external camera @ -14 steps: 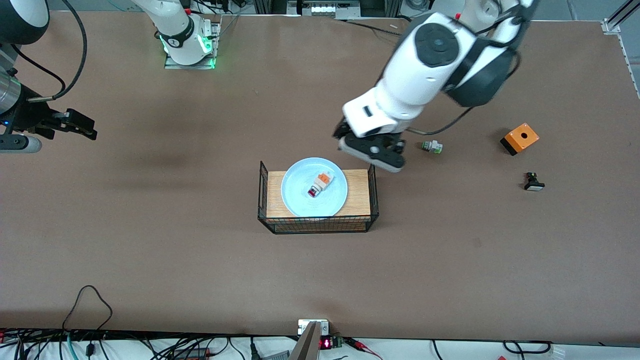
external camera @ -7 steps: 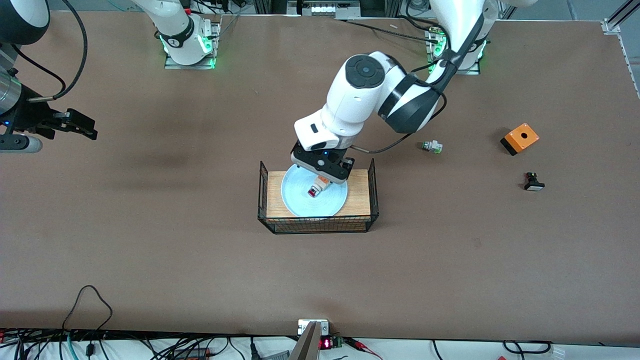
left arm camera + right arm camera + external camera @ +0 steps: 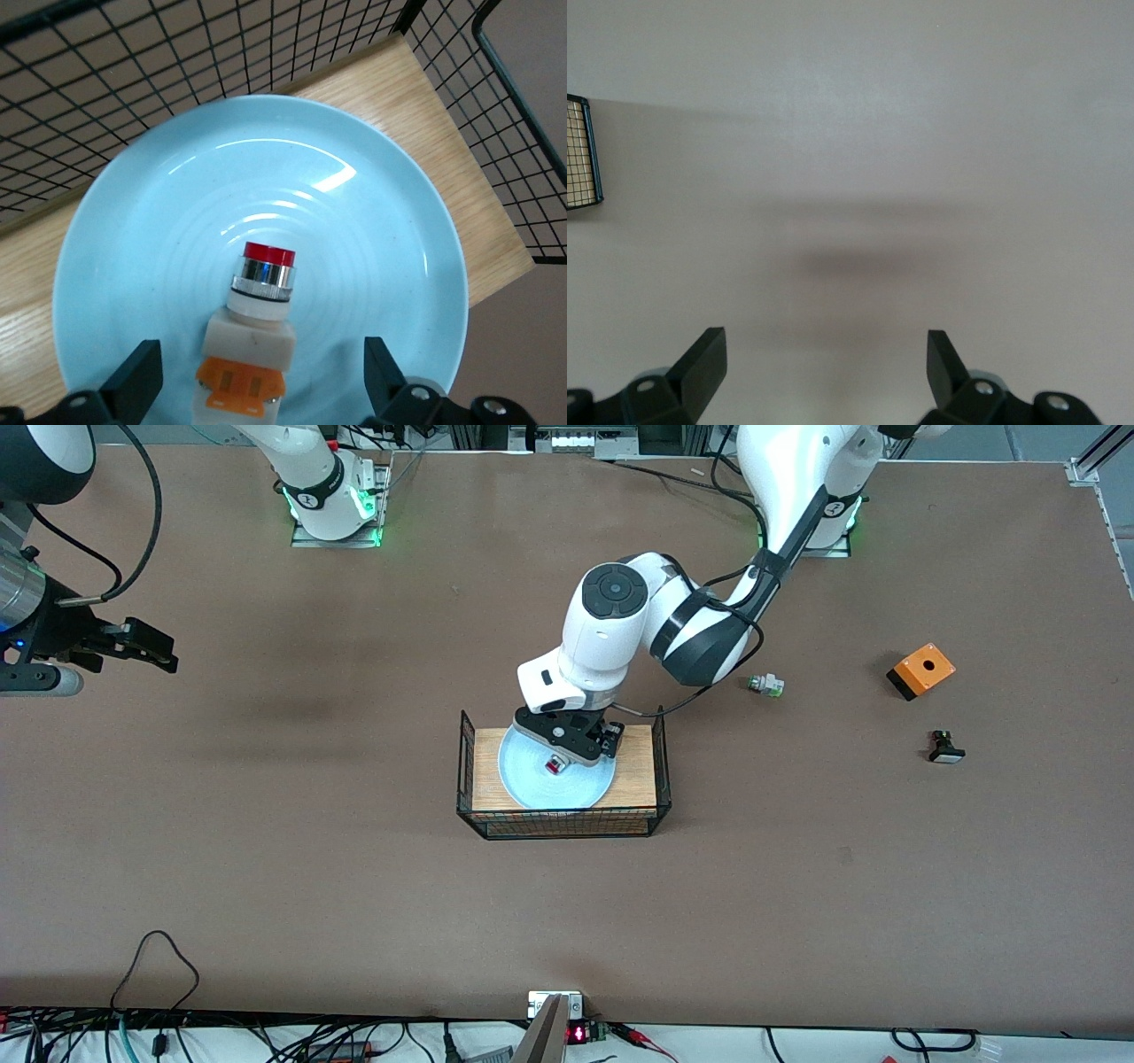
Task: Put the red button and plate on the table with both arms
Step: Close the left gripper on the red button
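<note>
The pale blue plate [image 3: 530, 781] lies on the wooden top inside the black wire basket [image 3: 462, 762] mid-table. The red button [image 3: 555, 764] lies on its side in the middle of the plate. My left gripper [image 3: 567, 749] hangs low over the plate, open, with a finger on each side of the button, apart from it. The left wrist view shows the button [image 3: 257, 323], the plate [image 3: 124, 266] and the open left gripper [image 3: 259, 359]. My right gripper [image 3: 146, 648] waits open and empty over the brown table [image 3: 266, 868] at the right arm's end; it also shows in the right wrist view [image 3: 824, 350].
A white piece with a green tip [image 3: 765, 685], an orange box with a hole [image 3: 920, 670] and a small black-and-white part [image 3: 946, 748] lie on the table toward the left arm's end. The basket's wire walls [image 3: 89, 88] rise around the plate.
My left arm has swung from beside the basket to over the plate and come down around the button. My right arm has barely moved.
</note>
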